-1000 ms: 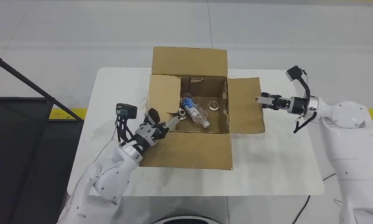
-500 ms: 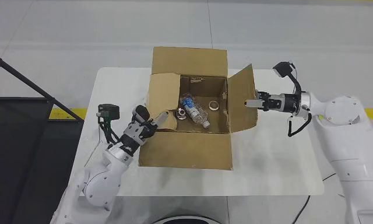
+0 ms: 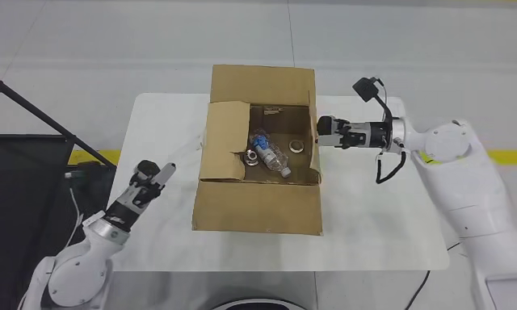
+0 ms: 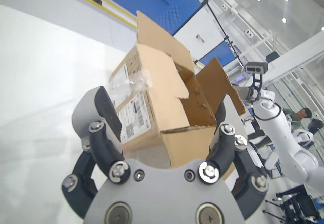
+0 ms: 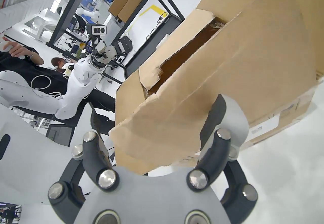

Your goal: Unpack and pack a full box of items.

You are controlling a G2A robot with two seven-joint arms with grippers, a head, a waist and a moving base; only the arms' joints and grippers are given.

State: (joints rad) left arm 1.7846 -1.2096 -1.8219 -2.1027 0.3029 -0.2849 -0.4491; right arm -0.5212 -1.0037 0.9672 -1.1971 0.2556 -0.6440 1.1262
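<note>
An open cardboard box [image 3: 258, 205] stands mid-table, its back flap [image 3: 262, 84] spread open. Inside lie a clear water bottle [image 3: 271, 152] with a blue label and two metal rings [image 3: 296, 144]. The left flap [image 3: 226, 140] is folded in over the opening. My right gripper [image 3: 321, 131] is at the box's right side, pressing against the raised right flap [image 5: 227, 57]. The flap's torn edge lies between its open fingers [image 5: 222, 113]. My left gripper [image 3: 157, 174] is open and holds nothing, well to the left of the box [image 4: 152, 98].
The white table [image 3: 388, 229] has bare room left, right and in front of the box. A loose strip of clear tape [image 4: 136, 80] sticks out from the box's left side. A black frame [image 3: 32, 189] stands off the table's left edge.
The left arm drew back leftward from the box, leaving the left flap folded inward. The right gripper moved left, swinging the right flap from spread outward to upright.
</note>
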